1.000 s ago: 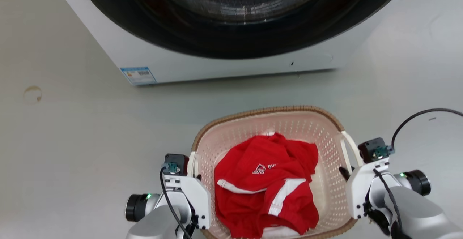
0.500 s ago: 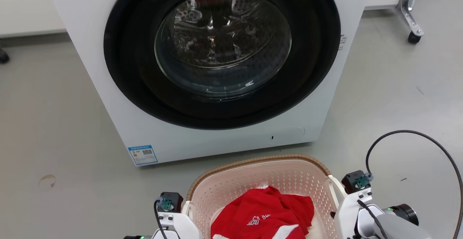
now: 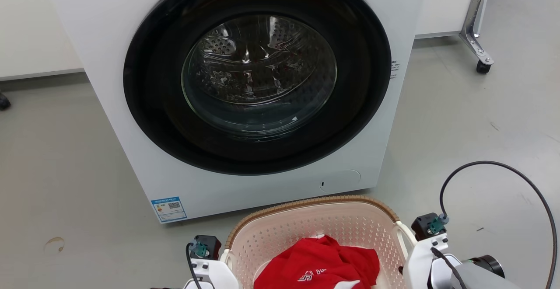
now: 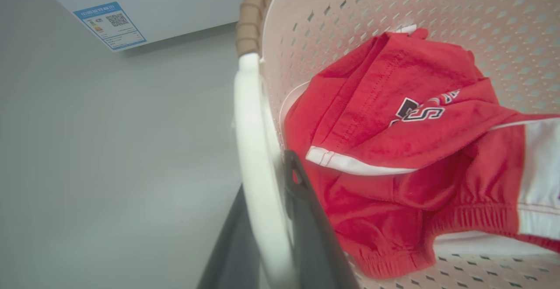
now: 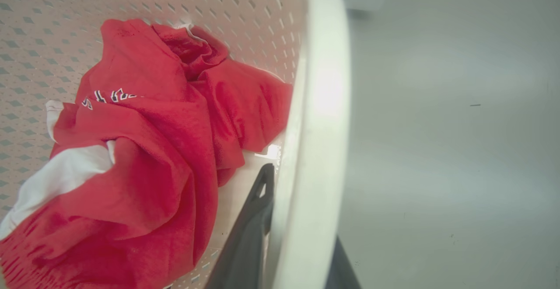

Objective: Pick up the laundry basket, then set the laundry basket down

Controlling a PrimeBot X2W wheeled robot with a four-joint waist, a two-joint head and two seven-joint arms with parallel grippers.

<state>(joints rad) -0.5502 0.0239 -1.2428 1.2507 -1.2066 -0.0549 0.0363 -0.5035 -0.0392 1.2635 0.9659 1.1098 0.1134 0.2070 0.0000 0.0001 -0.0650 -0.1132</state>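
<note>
Bottom edge, head view: near half of laundry basket (image 3: 306, 202) cut off. Lower left, label (image 3: 168, 209) print unreadably small.

The left tool (image 4: 265, 184) has its two long dark fingers (image 4: 306, 228) closed on the left white side handle (image 4: 253, 127) of the pale pink perforated plastic laundry basket (image 4: 393, 9), one finger inside and one outside. The right tool (image 5: 302, 210) clamps the right white side handle (image 5: 321, 96) the same way. The white left wrist housing (image 3: 210, 271) and the white right wrist housing (image 3: 422, 258) sit low at the near edge.
</note>
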